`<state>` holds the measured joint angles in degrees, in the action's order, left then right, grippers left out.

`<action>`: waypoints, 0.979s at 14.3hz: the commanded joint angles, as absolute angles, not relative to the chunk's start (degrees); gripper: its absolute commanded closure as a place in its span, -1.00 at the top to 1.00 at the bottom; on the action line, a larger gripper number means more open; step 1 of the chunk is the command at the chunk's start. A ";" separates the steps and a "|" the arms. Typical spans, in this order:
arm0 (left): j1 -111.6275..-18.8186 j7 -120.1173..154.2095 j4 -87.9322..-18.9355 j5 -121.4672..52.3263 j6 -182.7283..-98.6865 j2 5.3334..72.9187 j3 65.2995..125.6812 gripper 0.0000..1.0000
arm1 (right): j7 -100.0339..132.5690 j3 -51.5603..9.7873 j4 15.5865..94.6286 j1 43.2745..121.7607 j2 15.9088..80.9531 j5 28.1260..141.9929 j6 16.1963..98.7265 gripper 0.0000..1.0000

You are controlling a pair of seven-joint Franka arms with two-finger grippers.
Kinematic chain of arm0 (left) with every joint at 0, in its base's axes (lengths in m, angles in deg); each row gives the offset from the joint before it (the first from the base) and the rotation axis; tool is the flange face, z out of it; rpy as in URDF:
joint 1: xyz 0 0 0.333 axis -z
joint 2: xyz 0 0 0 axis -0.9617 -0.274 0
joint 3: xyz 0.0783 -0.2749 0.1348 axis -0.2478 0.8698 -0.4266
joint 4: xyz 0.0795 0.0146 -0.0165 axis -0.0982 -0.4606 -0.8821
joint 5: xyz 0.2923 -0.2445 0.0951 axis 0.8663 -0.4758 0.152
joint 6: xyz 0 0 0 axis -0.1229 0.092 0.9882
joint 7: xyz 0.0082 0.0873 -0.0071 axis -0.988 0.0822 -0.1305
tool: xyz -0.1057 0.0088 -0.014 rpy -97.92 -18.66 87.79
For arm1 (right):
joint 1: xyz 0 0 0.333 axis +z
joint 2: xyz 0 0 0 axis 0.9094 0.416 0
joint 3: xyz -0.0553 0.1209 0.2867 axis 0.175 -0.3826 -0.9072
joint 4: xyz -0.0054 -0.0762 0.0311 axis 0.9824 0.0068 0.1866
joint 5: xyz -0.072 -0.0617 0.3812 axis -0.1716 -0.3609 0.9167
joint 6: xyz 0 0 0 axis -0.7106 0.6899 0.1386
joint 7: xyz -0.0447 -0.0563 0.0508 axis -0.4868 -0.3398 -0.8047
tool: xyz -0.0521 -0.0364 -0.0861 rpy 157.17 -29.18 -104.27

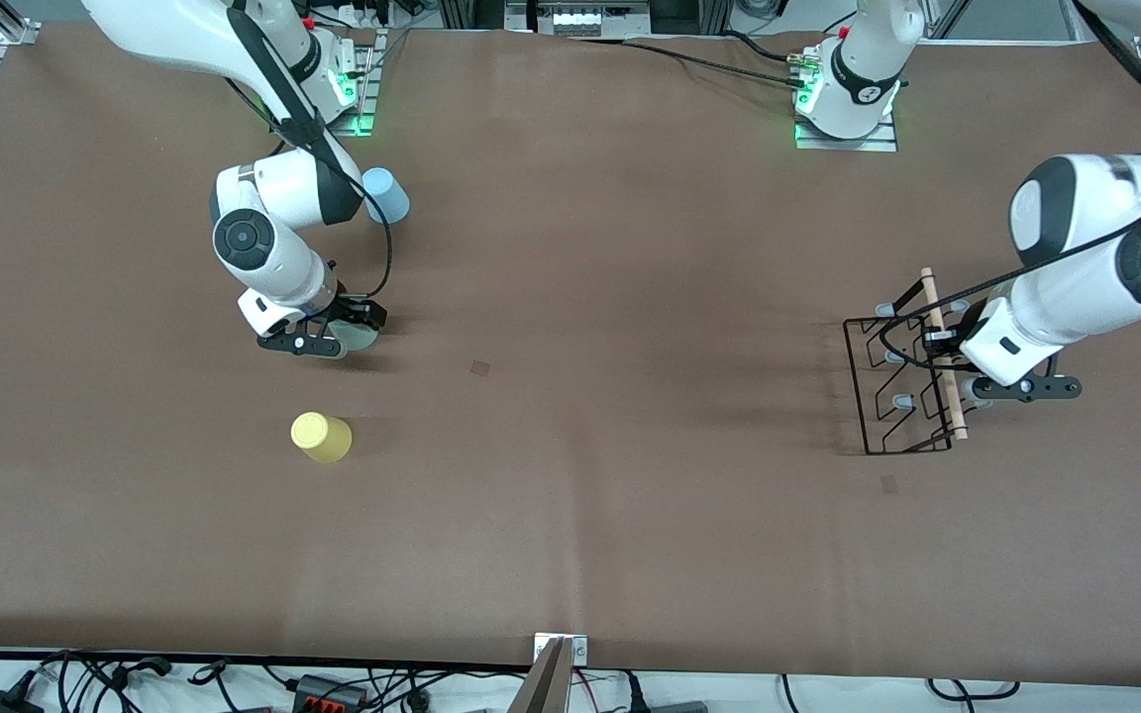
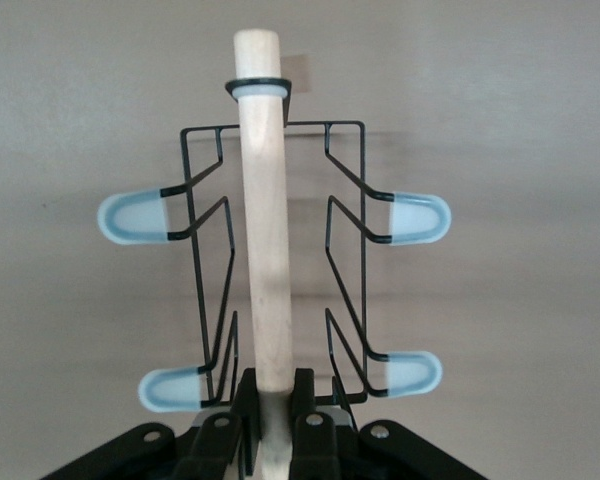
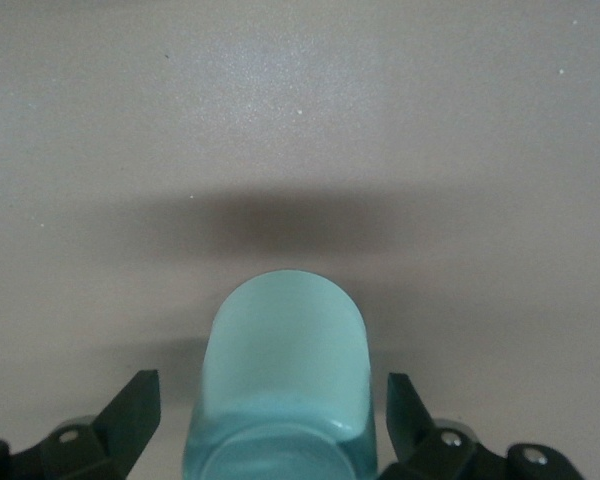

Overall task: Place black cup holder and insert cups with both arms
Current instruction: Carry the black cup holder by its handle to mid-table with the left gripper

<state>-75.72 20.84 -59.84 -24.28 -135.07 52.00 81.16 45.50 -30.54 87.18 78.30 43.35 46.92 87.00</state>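
Note:
The black cup holder point(image 1: 899, 388) is at the left arm's end of the table. My left gripper point(image 1: 942, 344) is shut on its wooden rod handle point(image 2: 263, 220), with the grey-tipped prongs point(image 2: 132, 218) spread on both sides; the gripper point(image 2: 273, 405) clamps the rod around its middle. My right gripper point(image 1: 345, 332) is low at the table and open, its fingers point(image 3: 135, 405) on either side of the pale mint green cup point(image 3: 288, 350), with gaps to it. The gripper point(image 3: 270, 405) does not touch this cup point(image 1: 363, 337). The yellow cup point(image 1: 321, 437) stands nearer the front camera. The light blue cup point(image 1: 385, 195) stands farther, partly hidden by the right arm.
The brown table point(image 1: 590, 416) is bare between the cups and the holder. The arm bases point(image 1: 846, 109) stand along the edge farthest from the front camera. Cables lie off the table's near edge.

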 commanded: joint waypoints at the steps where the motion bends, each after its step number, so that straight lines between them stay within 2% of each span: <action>1: -72.26 20.95 -54.63 -24.61 -129.89 52.44 83.13 -0.98 | 45.82 -30.20 87.75 79.22 43.25 47.51 88.00 1.00; 3: -70.15 21.56 -54.27 -25.05 -129.98 52.44 85.06 -0.98 | 45.82 -30.20 87.66 79.22 43.16 47.51 88.00 1.00; 6: -64.72 20.69 -52.78 -25.40 -129.98 50.70 91.03 -0.97 | 45.65 -30.20 87.66 79.13 43.07 47.51 88.00 1.00; 9: -57.86 11.23 -49.27 -25.49 -130.15 46.39 91.84 -0.97 | 45.47 -30.20 87.66 79.04 43.07 47.51 87.92 1.00; 14: -48.28 -6.18 -38.73 -25.58 -130.60 36.90 91.84 -0.97 | 45.12 -30.12 87.66 78.78 43.07 47.42 88.00 1.00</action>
